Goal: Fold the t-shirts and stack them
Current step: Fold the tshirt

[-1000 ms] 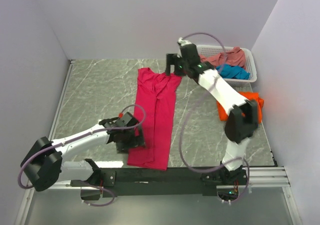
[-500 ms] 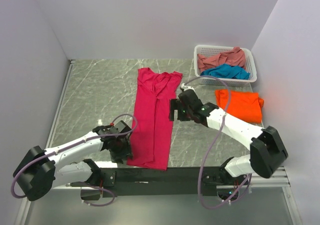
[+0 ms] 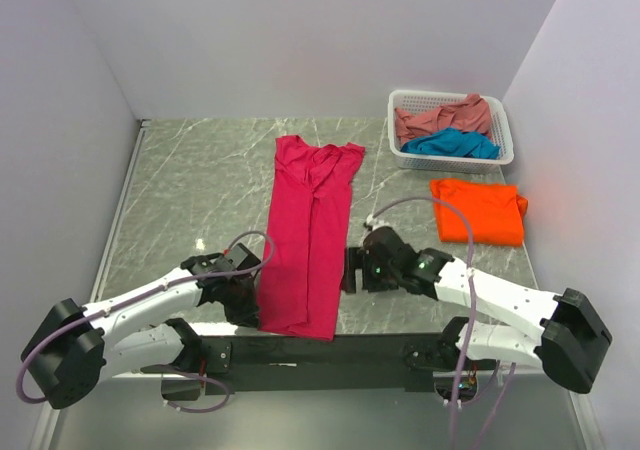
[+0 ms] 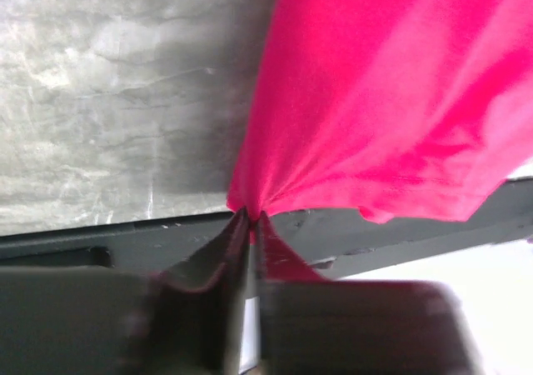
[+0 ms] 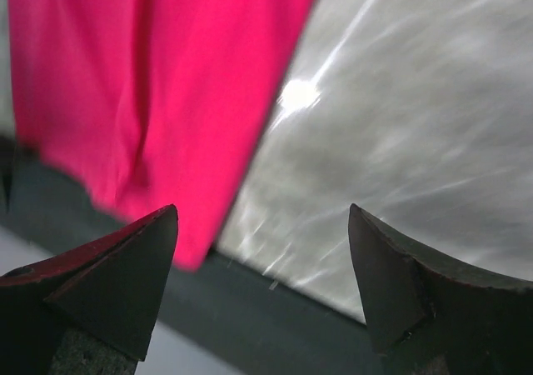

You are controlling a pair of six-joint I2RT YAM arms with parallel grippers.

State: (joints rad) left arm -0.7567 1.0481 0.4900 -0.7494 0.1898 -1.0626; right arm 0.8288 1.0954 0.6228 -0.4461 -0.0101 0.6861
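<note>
Four soft short-sleeved cloth t-shirts in all. Nearest the arms, a magenta-pink t-shirt, folded lengthwise into a long narrow strip and laid flat on the grey marbled tabletop, collar end toward the far wall, hem end at the near edge and just over the black mounting rail there. Pinched at its near left corner by the left fingers, clamped tight on the cloth, with the fabric gathered into creases fanning out from the pinch in the left wrist view and the corner drawn back over the rail. From above, that arm low and stretched in from the left, its black wrist hard against the shirt's left edge. Just beside the shirt's near right edge, the right fingers, spread wide and holding nothing, low over bare tabletop, the pink hem lying under and past the left-hand tip in the right wrist view; contact with the cloth impossible to tell. Well apart to the right, near the right wall, a bright orange t-shirt, folded into a flat rectangle on the tabletop. Beyond it, in the far right corner, a white plastic lattice basket, holding a teal-blue t-shirt crumpled along its near side and a dusty salmon-pink t-shirt heaped behind, one sleeve or fold draped up over the far right rim.
</note>
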